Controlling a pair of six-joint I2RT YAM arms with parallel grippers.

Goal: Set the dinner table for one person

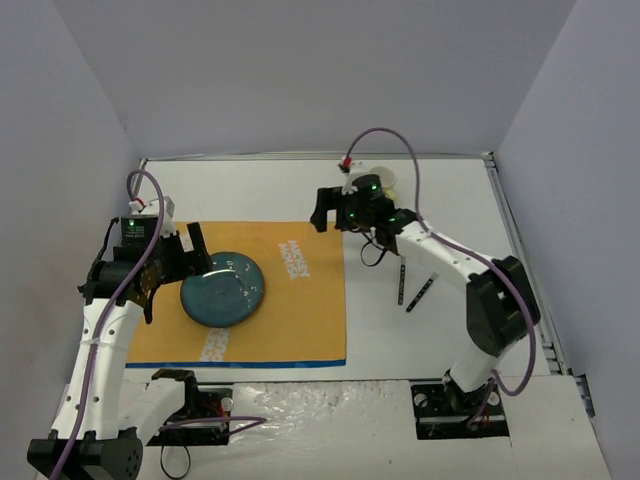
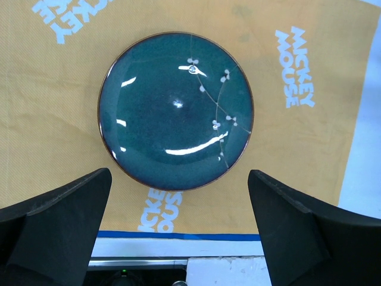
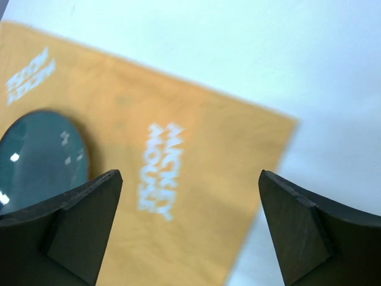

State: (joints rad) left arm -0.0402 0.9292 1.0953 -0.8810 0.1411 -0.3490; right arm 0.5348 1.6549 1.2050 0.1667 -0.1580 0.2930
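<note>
The white dinner table carries an orange placemat with a blue near edge. A round teal plate lies on the mat's left half. My left gripper hovers just left of the plate and stands open; in the left wrist view the plate lies ahead of the empty left gripper. My right gripper hangs over the mat's far right corner, open and empty. From the right wrist, the right gripper looks down on the mat, the plate and the table.
Two dark slender utensils lie on the table right of the placemat, under the right arm. A pale object sits partly hidden behind the right wrist. Grey walls close in the table at the back and sides.
</note>
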